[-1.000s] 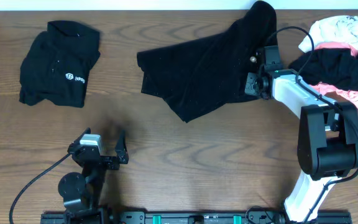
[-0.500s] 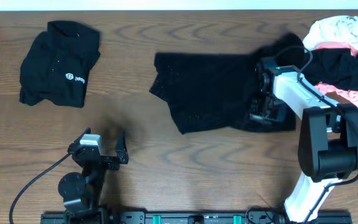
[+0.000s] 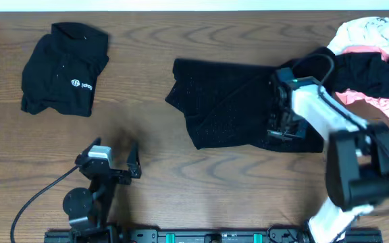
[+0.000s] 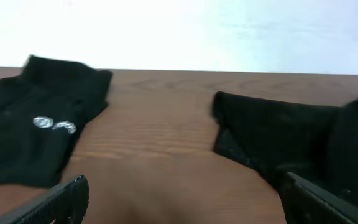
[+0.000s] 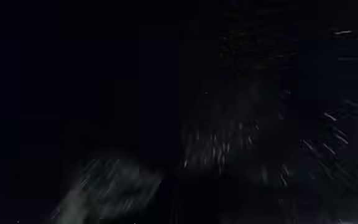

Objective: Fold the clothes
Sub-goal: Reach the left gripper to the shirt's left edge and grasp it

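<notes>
The right gripper (image 3: 283,127) sits low over the right edge of a black garment (image 3: 225,104) spread across the middle of the table (image 3: 181,196). Whether its fingers are apart or together cannot be told (its wrist camera shows only dark cloth). The left gripper (image 3: 110,152) sits near the front edge, fingers apart, holding nothing. A folded black shirt (image 3: 63,67) lies far left and a pile of clothes (image 3: 373,54) far right
</notes>
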`<state>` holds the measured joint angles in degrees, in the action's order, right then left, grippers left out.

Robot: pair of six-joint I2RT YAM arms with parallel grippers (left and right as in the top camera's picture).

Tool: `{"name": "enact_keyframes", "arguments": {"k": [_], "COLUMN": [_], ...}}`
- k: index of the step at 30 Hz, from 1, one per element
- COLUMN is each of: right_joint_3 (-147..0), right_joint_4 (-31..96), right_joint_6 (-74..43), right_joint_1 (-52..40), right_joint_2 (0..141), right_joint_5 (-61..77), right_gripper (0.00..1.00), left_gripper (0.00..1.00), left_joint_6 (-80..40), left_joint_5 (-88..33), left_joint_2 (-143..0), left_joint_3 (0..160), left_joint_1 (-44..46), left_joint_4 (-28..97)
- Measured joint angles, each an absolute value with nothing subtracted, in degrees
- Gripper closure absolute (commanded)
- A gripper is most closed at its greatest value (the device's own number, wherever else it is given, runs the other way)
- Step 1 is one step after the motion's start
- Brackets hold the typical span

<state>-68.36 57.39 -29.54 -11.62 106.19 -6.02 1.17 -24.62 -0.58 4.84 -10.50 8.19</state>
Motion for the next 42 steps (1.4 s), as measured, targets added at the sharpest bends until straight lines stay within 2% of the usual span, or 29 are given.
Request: {"name": "enact_keyframes", "arguments": {"k": [6,10,15,20,28,34,42], "right_joint_3": [-68.23,-68.49,-68.53,-68.53,-68.51,-68.51,-68.51], "right_joint_4": [53.69,51.44,51.11,52.36,54.70,54.63,54.59], "right_joint_6": [-28.84,-27.31,-26.41,-26.13,-26.06,-26.06,-26.11], "right_joint_1": [-11.97,-11.97,-11.55,-10.41,-9.06,-9.06,-9.06], "right_joint_2": [83.72,70.37,60.10,56.03,55.48,55.48,55.48], "right_joint_5": [-7.33,-7.90,-8.38,-8.67,-8.67,-8.67,-8.67], "right_gripper": [0.99,0.99,0.99,0.99,0.99,0.99,0.99], "left_gripper": [0.02,0.02,0.02,0.02,0.02,0.02,0.02], "left_joint_6": [1.06,2.11,7.25,9.26,7.42,5.06,-2.09], "left_joint_5": [-29.28,-30.13,-29.91,-26.79,-29.80,-31.35,-31.77], "left_joint_2": [-3.31,-11.57,-28.77,-47.27,-66.87,-72.51,-73.14], "left_joint_3": [5.91,11.81,24.47,34.59,36.29,36.29,36.29], "left_joint_1": [-10.46,-8.75,-1.37,8.58,16.78,17.10,17.17], "left_joint_4": [8.75,9.02,13.45,18.20,13.58,11.68,11.27]}}
